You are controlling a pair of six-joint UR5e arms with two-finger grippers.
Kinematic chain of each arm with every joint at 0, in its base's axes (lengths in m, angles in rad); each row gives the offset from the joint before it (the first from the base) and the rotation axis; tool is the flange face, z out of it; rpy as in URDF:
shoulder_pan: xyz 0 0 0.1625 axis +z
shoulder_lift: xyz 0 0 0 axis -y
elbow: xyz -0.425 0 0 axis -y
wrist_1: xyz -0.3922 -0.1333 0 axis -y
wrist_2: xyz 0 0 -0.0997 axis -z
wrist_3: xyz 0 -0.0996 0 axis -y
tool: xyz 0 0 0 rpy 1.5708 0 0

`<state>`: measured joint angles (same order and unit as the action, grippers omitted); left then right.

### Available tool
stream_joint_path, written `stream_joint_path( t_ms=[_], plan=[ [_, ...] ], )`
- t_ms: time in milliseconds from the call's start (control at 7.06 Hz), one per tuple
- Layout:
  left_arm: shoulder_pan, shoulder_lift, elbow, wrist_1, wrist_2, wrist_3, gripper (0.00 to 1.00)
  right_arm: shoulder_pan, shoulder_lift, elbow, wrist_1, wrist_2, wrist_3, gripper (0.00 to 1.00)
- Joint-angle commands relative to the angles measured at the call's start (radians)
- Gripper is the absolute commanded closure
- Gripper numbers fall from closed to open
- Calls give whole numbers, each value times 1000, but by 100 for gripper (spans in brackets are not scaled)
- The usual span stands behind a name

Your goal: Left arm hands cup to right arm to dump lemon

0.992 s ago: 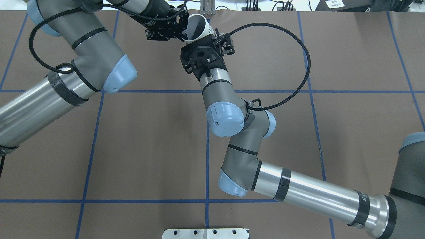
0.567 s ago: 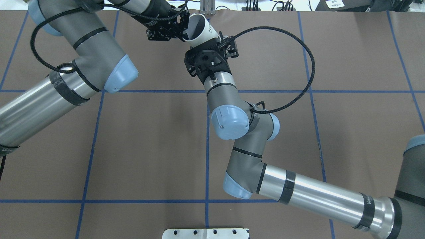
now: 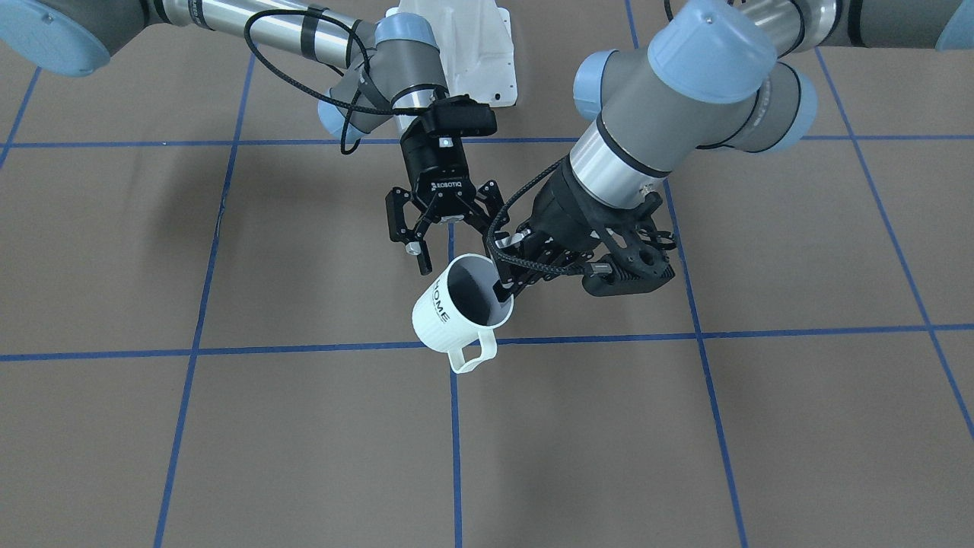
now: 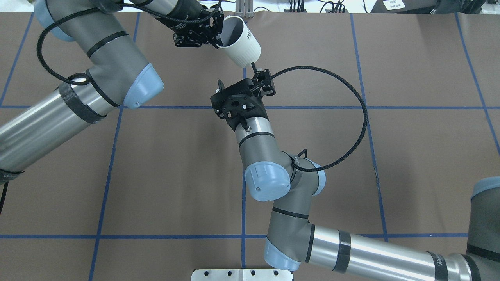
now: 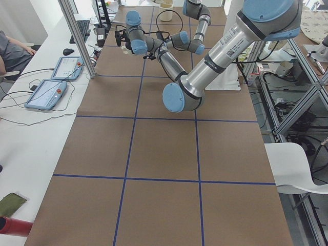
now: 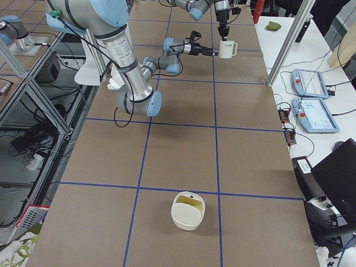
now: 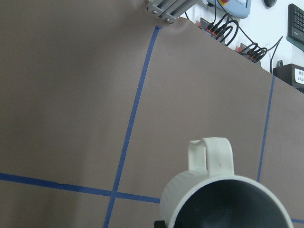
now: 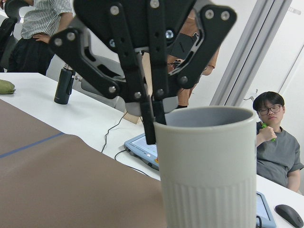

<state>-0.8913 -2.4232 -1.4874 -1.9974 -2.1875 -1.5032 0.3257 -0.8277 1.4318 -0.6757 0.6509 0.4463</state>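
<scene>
Far across the table, the left gripper pinches the cup by its rim — right gripper spread wide, just apart.

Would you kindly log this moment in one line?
left gripper: holds cup by rim | right gripper: open, near cup | lemon: unseen

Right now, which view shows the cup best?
Exterior front-facing: the cup shows mouth, HOME print and handle, rim pinched by the left hand. Overhead shows its ribbed side; wrist views crop it; side views show it tiny.
</scene>
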Motion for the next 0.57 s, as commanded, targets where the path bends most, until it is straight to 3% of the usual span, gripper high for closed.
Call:
stream_joint_path(
  t_ms=[0, 425],
  plan=[
    [0, -1, 1, 0, 0, 0, 100, -28, -81, 115, 1, -5, -6, 1],
    [-2, 3, 1, 0, 0, 0, 100, -57, -195, 323, 5, 1, -12, 1]
  ],
)
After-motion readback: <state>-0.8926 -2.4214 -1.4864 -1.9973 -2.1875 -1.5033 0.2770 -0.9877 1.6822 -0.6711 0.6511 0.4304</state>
